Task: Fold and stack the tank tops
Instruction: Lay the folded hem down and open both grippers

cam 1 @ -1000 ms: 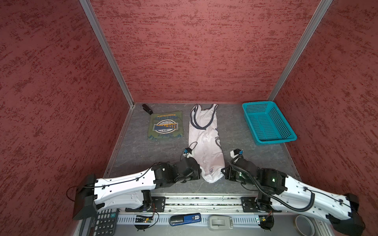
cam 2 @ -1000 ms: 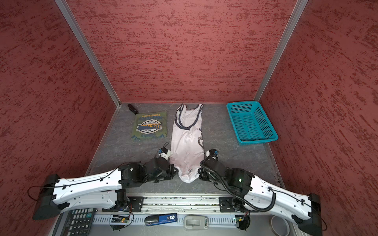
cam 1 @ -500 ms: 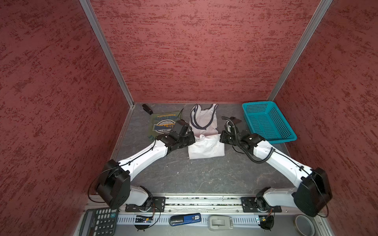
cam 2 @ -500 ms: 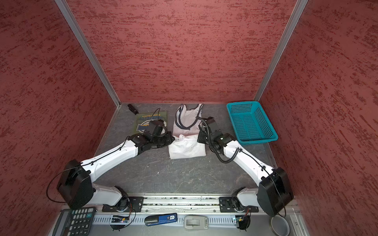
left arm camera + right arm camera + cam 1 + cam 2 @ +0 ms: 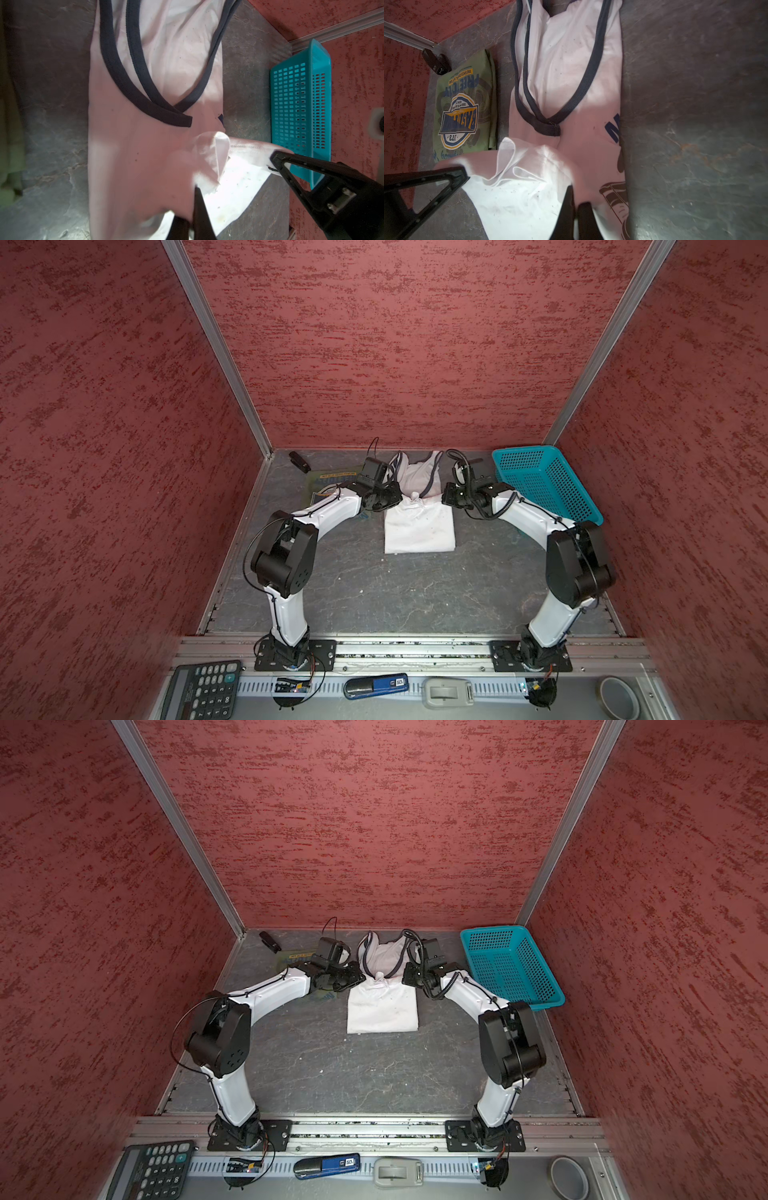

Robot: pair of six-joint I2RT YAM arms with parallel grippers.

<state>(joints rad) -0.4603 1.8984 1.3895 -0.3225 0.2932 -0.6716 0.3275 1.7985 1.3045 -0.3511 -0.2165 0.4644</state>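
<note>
Grey marbled matting (image 5: pixel 374 585) floors a booth of red walls (image 5: pixel 395 344); on it, left of the turquoise mesh basket (image 5: pixel 544 485) in both top views, lies the white tank top (image 5: pixel 417 526), grey-trimmed straps toward the back wall, lower half doubled up over itself. Both the left gripper (image 5: pixel 397 501) and the right gripper (image 5: pixel 444 499) pinch a corner of its hem, jaws pressed together on the cloth. Farther left of the basket the olive tank top (image 5: pixel 465 108) lies folded square, badge up; the basket's mesh bottom shows all over.
</note>
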